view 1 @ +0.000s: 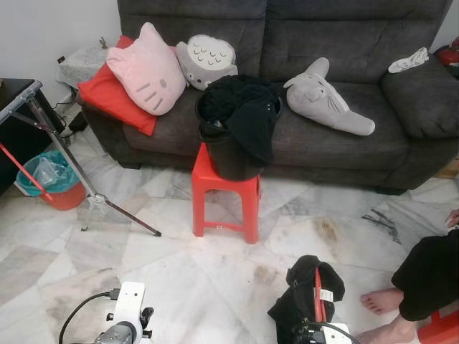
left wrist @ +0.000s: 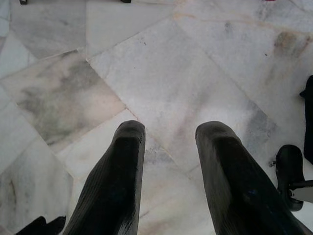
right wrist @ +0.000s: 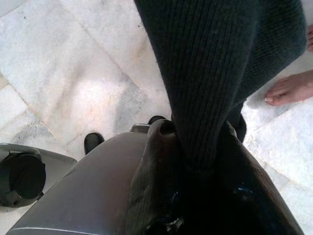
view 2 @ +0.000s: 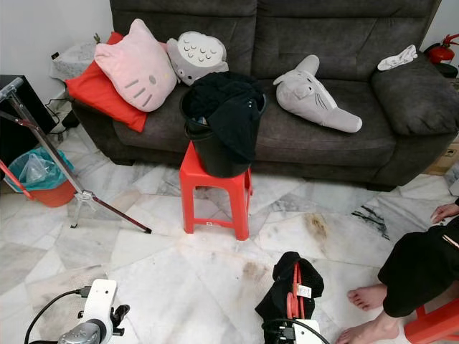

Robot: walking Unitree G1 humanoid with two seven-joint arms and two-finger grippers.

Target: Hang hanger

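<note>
Two grippers: both low at the near edge of the head views, over marble floor [view 1: 215, 279].
Right gripper [right wrist: 195, 161]: fingers closed on a black knitted garment [right wrist: 215, 63]; the cloth runs up from between the fingers.
Hanger [view 1: 317, 290]: red, seen in the head views inside the bunched black garment just above the right gripper; a white tag sits beside it.
Left gripper [left wrist: 168, 147]: fingers apart with a clear gap, nothing between them, bare floor tiles beyond.
Left arm: silver and white wrist with a black cable, well apart from the garment.
Red stool [view 1: 224, 197]: stands on the floor, just in front of the sofa.
Black bucket [view 1: 233, 154]: upright on the stool, dark clothes [view 1: 247, 111] piled in it and draped over its front rim.
Sofa [view 1: 344, 43]: dark grey; carries a pink cat cushion [view 1: 147, 68], a red cushion [view 1: 107, 97], a grey round plush [view 1: 206, 59] and a grey long-eared plush [view 1: 326, 97].
Metal stand [view 1: 64, 154]: leg splayed on the floor to the robot's left, near a red bin with teal liner [view 1: 50, 179].
Person: bare foot [view 1: 384, 301] and dark trouser leg at the robot's right, near the garment.
</note>
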